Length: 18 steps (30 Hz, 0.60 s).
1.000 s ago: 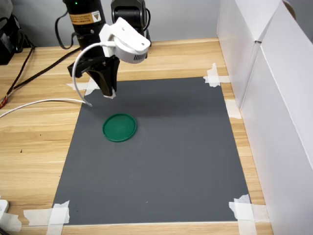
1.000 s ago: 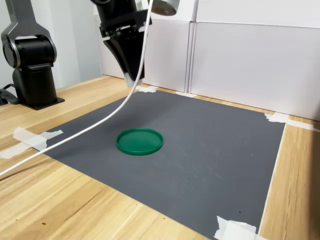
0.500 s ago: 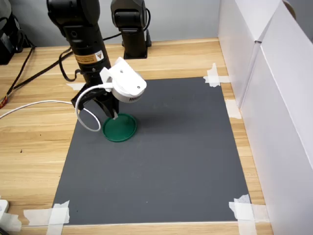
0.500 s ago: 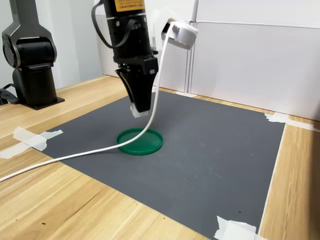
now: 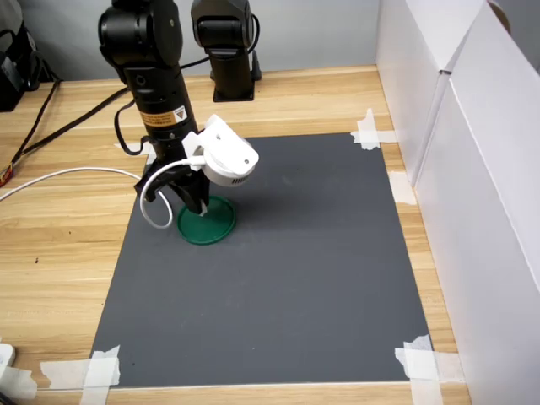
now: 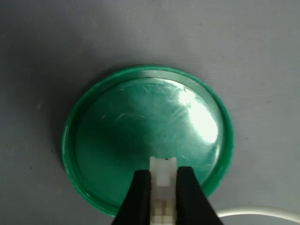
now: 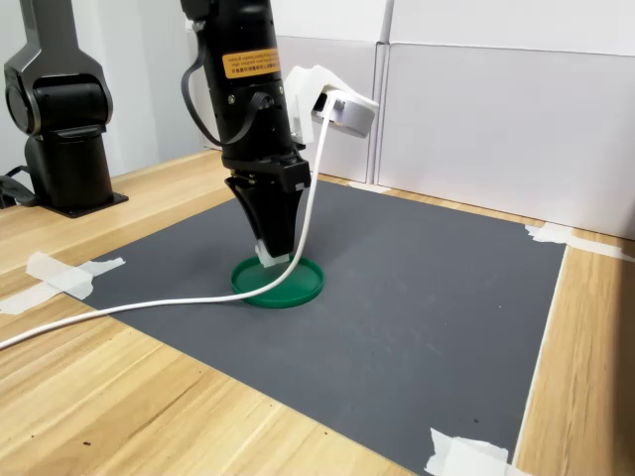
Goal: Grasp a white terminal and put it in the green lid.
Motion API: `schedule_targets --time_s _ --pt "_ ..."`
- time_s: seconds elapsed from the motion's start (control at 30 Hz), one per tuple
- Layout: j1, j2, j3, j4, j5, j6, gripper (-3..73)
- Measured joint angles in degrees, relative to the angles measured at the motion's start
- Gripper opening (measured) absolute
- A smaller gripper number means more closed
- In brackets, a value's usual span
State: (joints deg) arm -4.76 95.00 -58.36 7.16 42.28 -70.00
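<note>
Currently we see the pincer point(image 6: 163, 197) closed tight on the white terminal point(image 6: 162, 174), its tip poking past the fingertips, low over the green lid point(image 6: 140, 136) near its rim; yellow label point(image 7: 250, 63) on the arm, text unreadable.

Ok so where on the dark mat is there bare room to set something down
Most of the dark mat is bare: everything from the green lid out to the white boxes and the near taped corners. It is crowded only at the lid, where the fingers hold the white terminal.
</note>
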Motion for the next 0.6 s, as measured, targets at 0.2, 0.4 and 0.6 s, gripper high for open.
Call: schedule_targets --time_s 0.2,0.4,0.6 --pt "0.00 0.26 0.00 0.23 -0.06 -0.20 27.3" --pt "0.00 0.26 0.00 0.82 -0.39 -0.14 48.1" --pt "0.00 -2.88 0.11 3.61 -1.94 -0.02 52.4"
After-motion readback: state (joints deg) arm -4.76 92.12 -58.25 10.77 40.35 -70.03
